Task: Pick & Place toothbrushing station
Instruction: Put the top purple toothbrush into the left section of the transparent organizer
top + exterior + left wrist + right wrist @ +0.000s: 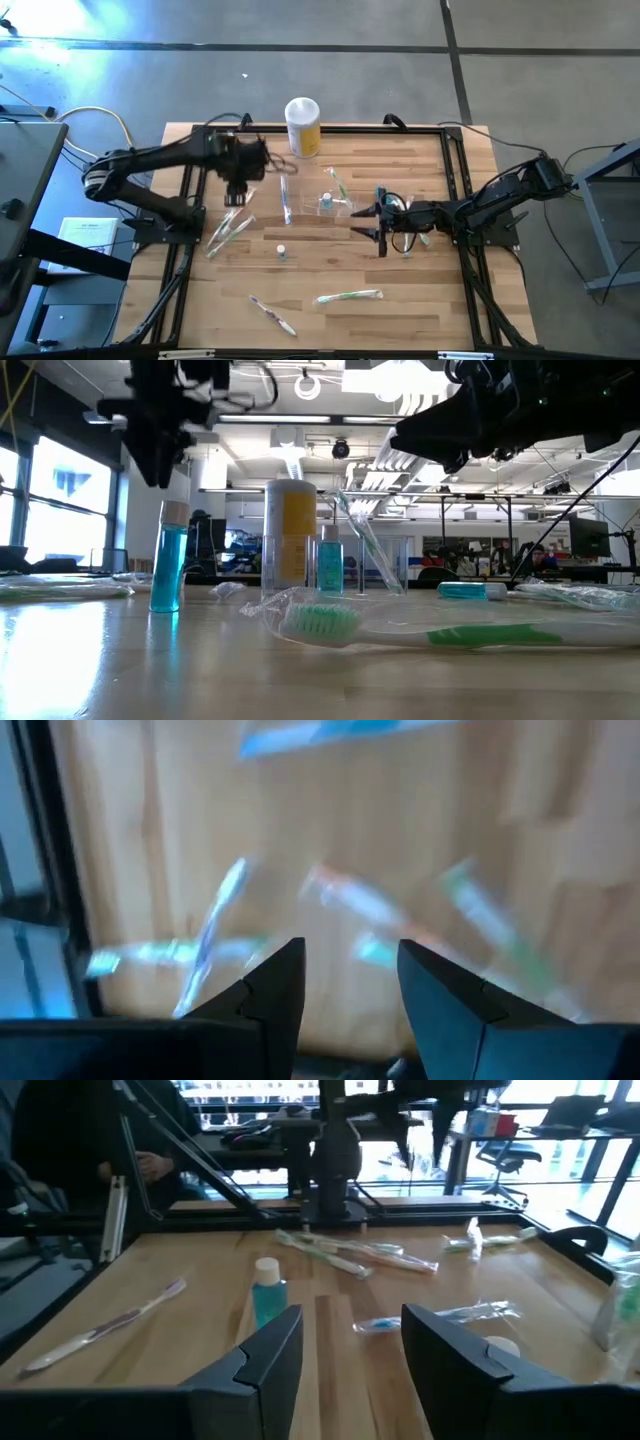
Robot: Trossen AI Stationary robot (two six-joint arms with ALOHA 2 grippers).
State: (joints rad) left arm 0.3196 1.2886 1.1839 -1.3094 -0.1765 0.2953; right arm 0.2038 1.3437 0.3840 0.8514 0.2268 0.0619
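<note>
Above the bench's far-left part, the left pincer (237,190) is being held with its jaws parted and nothing between them, over a loose cluster of wrapped toothbrushes (229,230); the step in hand is judged to be the picking of one of these, and it would best be done by one brush being singled out where it lies clear of its neighbours, the fingers being set across its slim handle rather than along it, and the crinkly wrap being allowed for, since it may slip. Near the bench's middle, the right pincer (383,228) is being kept raised, likewise parted and empty, just beside the clear holder (331,203), into which brushes are presumably to be placed; a small blue bottle (282,252) is standing nearer the front, with a green toothbrush (348,296) and another wrapped one (272,313) lying well apart from the holder. A pale wooden plank surface is being used, framed in black rails, with a yellow canister (302,127) at its far edge; beyond, a bright workshop with windows and desks is being seen.
</note>
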